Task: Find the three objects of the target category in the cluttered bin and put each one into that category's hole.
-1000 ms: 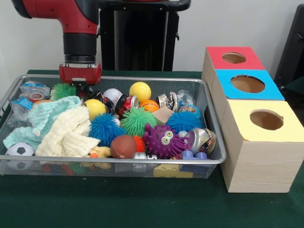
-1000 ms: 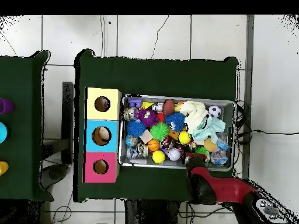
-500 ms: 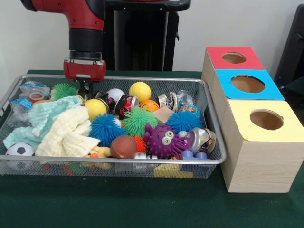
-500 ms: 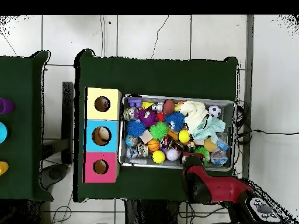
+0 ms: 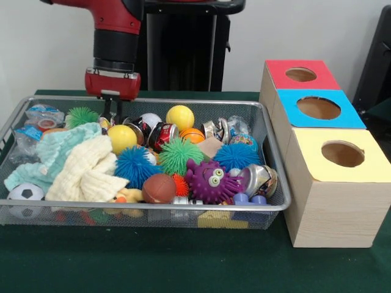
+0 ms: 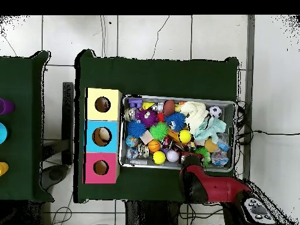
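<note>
**Gripper poised over the bin's rear edge**

Front view: the gripper (image 5: pixel 112 114) is seen above the wire bin (image 5: pixel 276 177), just beside the yellow ball (image 5: pixel 122 138); whether its fingers (image 5: pixel 106 113) are open or shut is not discernible.

Overhead view: the arm (image 6: pixel 214 188) is seen at the bin's edge.

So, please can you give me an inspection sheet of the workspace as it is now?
Surface: green cloth over the table, bare in front of the bin.
Job's things: wire bin full of toys; three wooden boxes, with red, blue and yellow tops, one hole each.
Clutter: spiky balls, purple monster ball, yellow ball, soccer ball, crushed cans, pale cloths.
End effector: low at the bin's far side beside a yellow ball; open or shut not discernible.
Cables: several on the tiled floor.
Surroundings: second green table nearby.
</note>
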`<move>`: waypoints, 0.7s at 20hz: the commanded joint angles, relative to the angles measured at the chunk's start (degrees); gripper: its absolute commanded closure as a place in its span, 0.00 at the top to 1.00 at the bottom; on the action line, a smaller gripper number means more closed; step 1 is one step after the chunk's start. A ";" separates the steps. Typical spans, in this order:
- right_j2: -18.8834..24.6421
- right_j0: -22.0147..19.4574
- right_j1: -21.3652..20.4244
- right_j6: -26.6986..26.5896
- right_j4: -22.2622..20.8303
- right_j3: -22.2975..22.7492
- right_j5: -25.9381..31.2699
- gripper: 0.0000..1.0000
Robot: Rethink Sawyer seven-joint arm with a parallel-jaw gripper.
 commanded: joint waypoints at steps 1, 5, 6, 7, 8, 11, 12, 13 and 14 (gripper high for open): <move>2.29 3.24 -2.95 9.46 5.10 1.17 3.82 0.00; 1.37 5.22 -4.50 10.06 7.08 2.53 5.13 0.00; 1.01 5.74 -4.76 10.27 7.66 2.88 5.11 0.00; 0.72 6.17 -4.97 10.56 8.24 3.27 4.84 0.00; 0.43 6.67 -5.17 10.69 8.83 3.55 4.83 0.00; 0.44 7.68 -6.07 10.97 10.40 4.55 5.79 0.00; -0.03 8.44 -6.30 11.01 11.12 4.75 6.02 0.00; -0.51 9.19 -6.53 11.06 11.84 4.96 6.24 0.00; -0.88 9.87 -6.85 11.08 12.51 5.19 6.56 0.00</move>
